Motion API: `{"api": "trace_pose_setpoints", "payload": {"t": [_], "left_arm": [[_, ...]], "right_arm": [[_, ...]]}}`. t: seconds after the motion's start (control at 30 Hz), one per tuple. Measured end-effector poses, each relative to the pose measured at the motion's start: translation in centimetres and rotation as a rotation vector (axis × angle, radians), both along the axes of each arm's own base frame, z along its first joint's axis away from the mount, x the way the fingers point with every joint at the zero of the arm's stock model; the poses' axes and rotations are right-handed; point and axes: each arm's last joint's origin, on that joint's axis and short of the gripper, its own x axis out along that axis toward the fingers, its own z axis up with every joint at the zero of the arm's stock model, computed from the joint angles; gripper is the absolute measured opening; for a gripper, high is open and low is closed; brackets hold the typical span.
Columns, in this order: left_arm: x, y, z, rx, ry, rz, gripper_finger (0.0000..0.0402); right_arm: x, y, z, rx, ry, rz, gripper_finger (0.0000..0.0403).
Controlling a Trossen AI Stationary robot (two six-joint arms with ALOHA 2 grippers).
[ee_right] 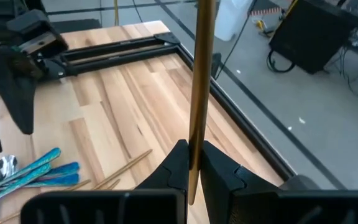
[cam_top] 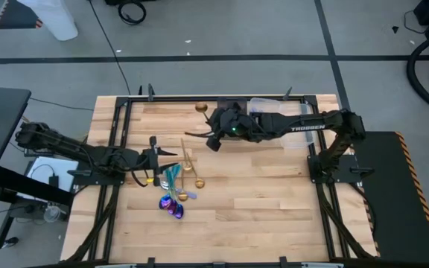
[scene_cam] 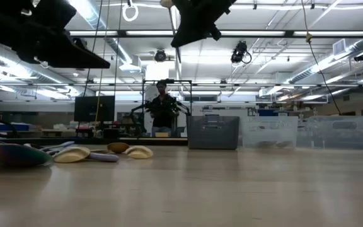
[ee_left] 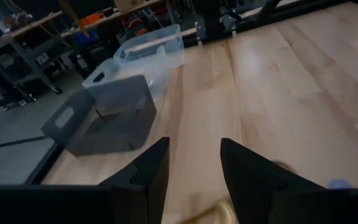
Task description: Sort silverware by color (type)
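High view: the right gripper [cam_top: 213, 138] hangs over the bench [cam_top: 274, 201] just beside the dark bin [cam_top: 233, 108] at the far edge, closed on a gold utensil [cam_top: 201, 108] whose bowl shows by that bin. The rest of the silverware pile [cam_top: 176, 186], gold, teal and iridescent pieces, lies well away from the dark bin toward the near-left, right in front of the left gripper [cam_top: 155, 158], so the left arm is the nearer one to it. "TROSSEN" can be read in white on the right arm [cam_top: 307, 127].

Low view: the dark bin [scene_cam: 213, 132] stands at the back with clear bins [scene_cam: 307, 132] alongside; the spoon bowls [scene_cam: 74, 154] lie far to one side of it. A person stands beyond the bench.

Left wrist view: the left gripper [ee_left: 194, 165] is parted and empty, aimed across bare bench toward the dark bin [ee_left: 101, 121].

Right wrist view: the right gripper [ee_right: 192, 163] pinches the gold handle [ee_right: 201, 81], its long axis rising upright across the fingertips. The drop likely depends on carrying that handle over its bin.
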Motion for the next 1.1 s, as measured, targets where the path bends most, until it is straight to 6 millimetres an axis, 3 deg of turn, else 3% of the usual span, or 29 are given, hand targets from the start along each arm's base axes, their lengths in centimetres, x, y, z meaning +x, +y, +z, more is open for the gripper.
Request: {"api": "trace_pose_setpoints", "payload": {"t": [0.2, 0.47, 1.1], "left_arm": [[-0.6, 0.1, -1.2, -0.018, 0.005, 0.005, 0.0150], [-0.6, 0.2, -1.2, -0.019, -0.001, 0.011, 0.0150], [-0.5, 0.4, -1.0, -0.031, -0.029, 0.028, 0.0150]], "right_arm": [[-0.3, -1.7, -0.3, 0.089, -0.012, -0.041, 0.0032], [-0.8, -3.4, -1.1, 0.099, 0.034, -0.100, 0.0032], [-4.1, -9.9, -7.3, 0.246, 0.150, -0.229, 0.0032]]}}
